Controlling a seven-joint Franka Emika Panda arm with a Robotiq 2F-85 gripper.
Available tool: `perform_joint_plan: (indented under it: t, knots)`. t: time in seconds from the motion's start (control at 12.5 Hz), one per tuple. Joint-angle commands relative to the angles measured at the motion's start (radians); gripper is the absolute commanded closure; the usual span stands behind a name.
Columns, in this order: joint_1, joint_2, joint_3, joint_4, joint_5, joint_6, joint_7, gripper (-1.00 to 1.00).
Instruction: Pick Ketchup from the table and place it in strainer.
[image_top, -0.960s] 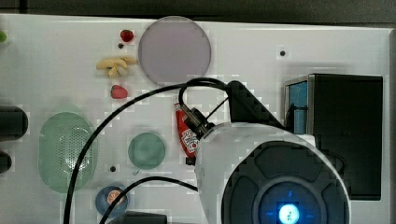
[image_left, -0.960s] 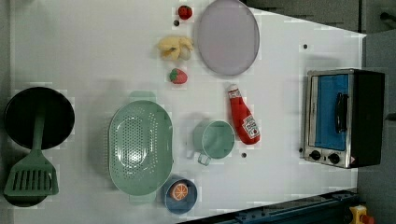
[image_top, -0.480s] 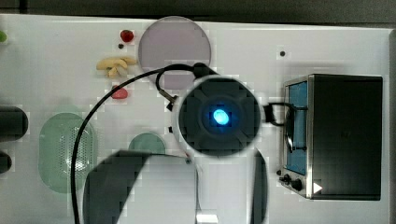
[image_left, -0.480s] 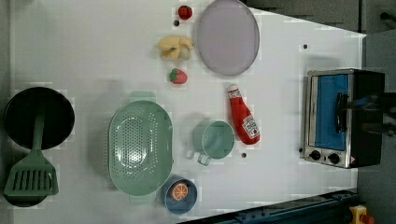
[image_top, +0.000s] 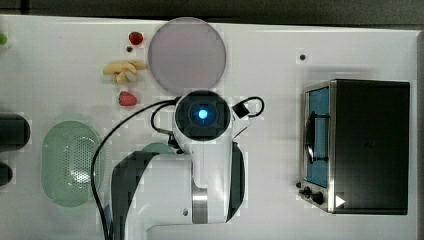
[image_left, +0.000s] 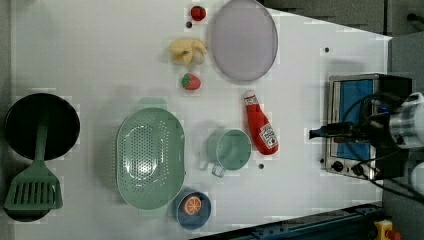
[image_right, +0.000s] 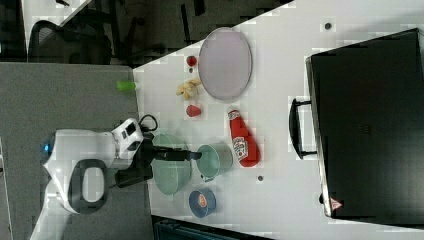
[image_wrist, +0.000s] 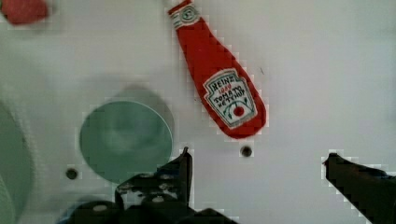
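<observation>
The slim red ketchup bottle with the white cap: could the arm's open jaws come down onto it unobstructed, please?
Probably yes: the ketchup bottle lies flat on bare white table, apart from the small green cup, nothing over it.

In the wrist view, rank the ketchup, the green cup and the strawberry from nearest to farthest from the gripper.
1. Ketchup: its base lies just ahead of the open gripper.
2. Green cup: beside the bottle's base, close by one finger.
3. Strawberry: far off, beyond the cup, about level with the bottle's cap.
</observation>
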Motion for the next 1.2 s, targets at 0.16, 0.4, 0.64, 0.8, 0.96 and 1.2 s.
perform_joint_plan:
  t: [0.16, 0.4, 0.64, 0.8, 0.96, 1.2]
  knots:
    - [-0.004, -0.002, -0.009, -0.075, 0.007, 0.179, -0.314, -1.00]
    - [-0.004, 0.041, -0.008, -0.167, 0.007, 0.302, -0.317, -1.00]
    - [-0.004, 0.138, -0.008, -0.200, 0.007, 0.404, -0.317, -1.00]
    - [-0.004, 0.218, -0.007, -0.200, 0.006, 0.485, -0.320, -1.00]
    - [-0.004, 0.292, -0.007, -0.200, -0.003, 0.570, -0.323, -1.00]
    - [-0.004, 0.379, -0.008, -0.202, -0.031, 0.666, -0.323, -1.00]
